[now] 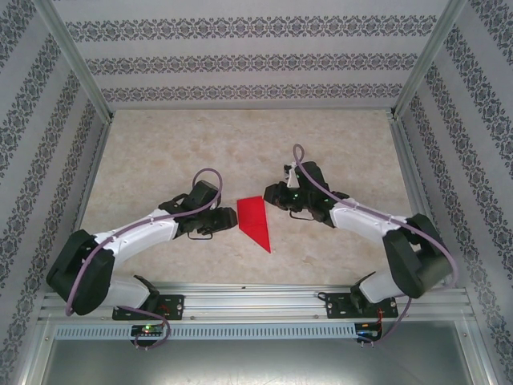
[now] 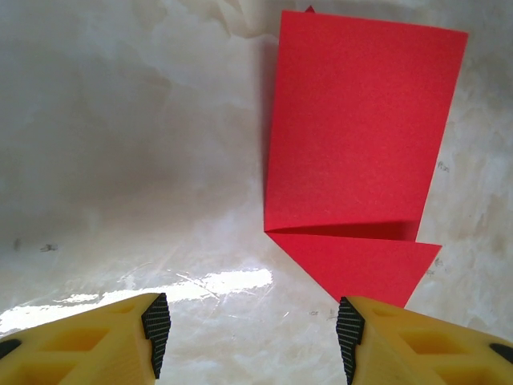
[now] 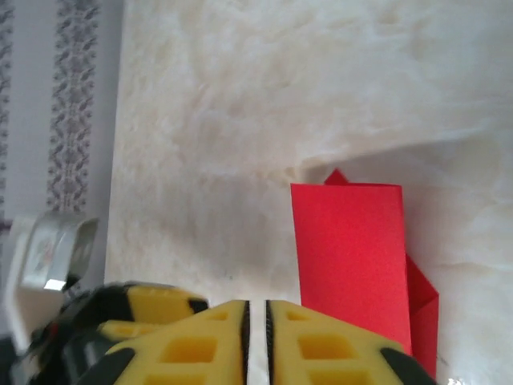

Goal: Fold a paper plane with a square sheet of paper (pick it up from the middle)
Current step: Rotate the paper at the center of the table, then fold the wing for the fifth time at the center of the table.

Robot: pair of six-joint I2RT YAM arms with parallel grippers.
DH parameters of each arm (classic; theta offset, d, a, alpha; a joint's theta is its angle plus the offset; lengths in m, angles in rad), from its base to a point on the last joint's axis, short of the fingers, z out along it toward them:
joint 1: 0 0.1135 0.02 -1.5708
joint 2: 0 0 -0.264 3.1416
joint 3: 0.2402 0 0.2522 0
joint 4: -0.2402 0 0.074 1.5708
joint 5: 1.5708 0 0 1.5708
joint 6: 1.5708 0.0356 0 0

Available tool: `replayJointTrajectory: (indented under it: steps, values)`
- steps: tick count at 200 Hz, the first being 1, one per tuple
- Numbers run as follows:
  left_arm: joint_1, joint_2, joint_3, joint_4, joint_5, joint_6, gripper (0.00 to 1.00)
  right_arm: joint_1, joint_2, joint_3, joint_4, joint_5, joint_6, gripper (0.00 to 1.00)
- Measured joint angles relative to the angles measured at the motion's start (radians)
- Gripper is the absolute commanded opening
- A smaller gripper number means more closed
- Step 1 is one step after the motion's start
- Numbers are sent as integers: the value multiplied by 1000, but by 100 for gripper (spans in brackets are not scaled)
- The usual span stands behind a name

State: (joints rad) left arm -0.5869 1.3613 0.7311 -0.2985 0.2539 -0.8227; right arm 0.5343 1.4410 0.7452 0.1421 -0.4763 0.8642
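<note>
Closest to me, a silver metal rail [image 1: 256,298] carries the two bases at the near edge. From it the left arm [image 1: 136,235] and the right arm [image 1: 365,216] lean in over the pale marbled counter [image 1: 160,152] toward each other.

The left arm's fingers [image 2: 112,341], yellow with black ribbed pads, are spread well apart and hold nothing. They hang low, just beside the paper, with one tip close to its pointed flap. The right arm's fingers [image 3: 313,349] are pressed together with barely a slit between them, and I see nothing pinched there. They sit at the paper's opposite side, and they do not touch it.

Between the two lies the square sheet of thin bright red paper [image 1: 253,218], flat on the counter. It is folded into a long doubled panel with a triangular flap turned at one end, and a sharp point aims toward the rail.

I'd judge the job at an early-to-middle stage: the first creases are in, but this is no narrow dart yet. More nose folds and the wings look left to do.

Beyond the paper, bare counter runs back to the striped patterned walls [image 1: 240,64]
</note>
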Motion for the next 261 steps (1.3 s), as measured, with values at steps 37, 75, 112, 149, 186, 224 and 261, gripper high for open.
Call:
replayJointTrajectory:
  steps: [37, 75, 112, 149, 186, 224, 261]
  values:
    - [6, 37, 14, 22, 37, -2, 60, 57, -13, -26, -54, -56, -50, 2]
    - [15, 60, 16, 41, 58, -14, 60, 97, 48, -29, -82, -95, -73, 1]
    - [20, 88, 18, 49, 77, -21, 61, 97, 120, -29, -79, -117, -76, 2]
    - [20, 109, 36, 53, 87, -23, 61, 74, 156, -47, -50, -121, -79, 3]
    - [20, 123, 44, 60, 103, -23, 62, 37, 238, -76, 21, -142, -79, 4]
    - [20, 138, 59, 61, 114, -23, 63, 11, 283, -122, 126, -185, -60, 6]
    - [21, 160, 62, 90, 146, -31, 63, -7, 295, -154, 212, -233, -37, 9]
